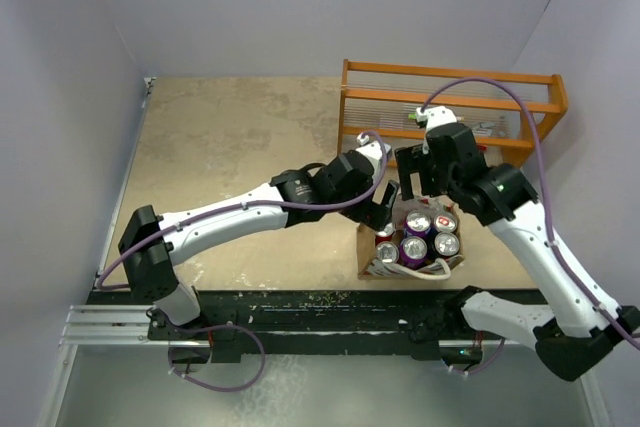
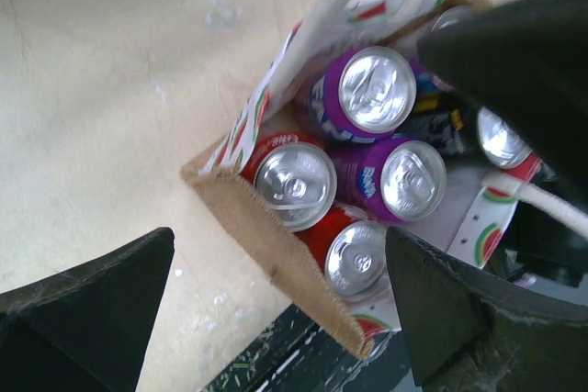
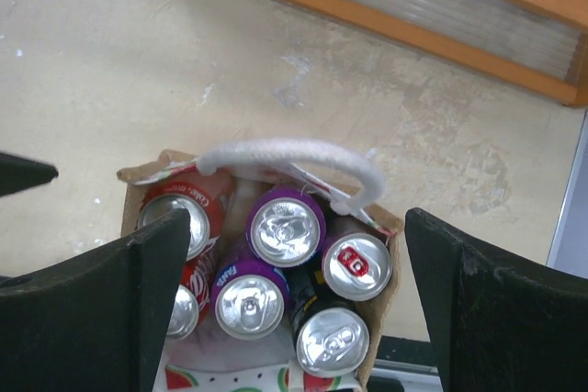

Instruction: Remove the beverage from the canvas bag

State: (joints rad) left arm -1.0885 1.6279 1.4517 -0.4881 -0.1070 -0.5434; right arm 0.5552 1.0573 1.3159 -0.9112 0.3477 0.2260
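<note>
The canvas bag (image 1: pixel 366 247) stands upright near the table's front edge, with tan sides and white loop handles (image 3: pixel 294 158). It holds several upright cans: purple ones (image 3: pixel 287 227), red cola ones (image 2: pixel 296 185), a dark can with a red tab (image 3: pixel 356 263) and a black one (image 3: pixel 331 337). My left gripper (image 1: pixel 383 205) is open at the bag's left rim; in its wrist view (image 2: pixel 280 236) the tan edge (image 2: pixel 266 236) lies between the fingers. My right gripper (image 1: pixel 412 187) is open just above the bag's far side, its fingers (image 3: pixel 138 300) straddling the cans (image 3: pixel 299 218).
An orange wooden rack (image 1: pixel 450 107) stands behind the bag at the back right, and it also shows in the right wrist view (image 3: pixel 367 16). The black rail of the arm bases (image 1: pixel 330 312) runs just in front of the bag. The two grippers are close together over the bag.
</note>
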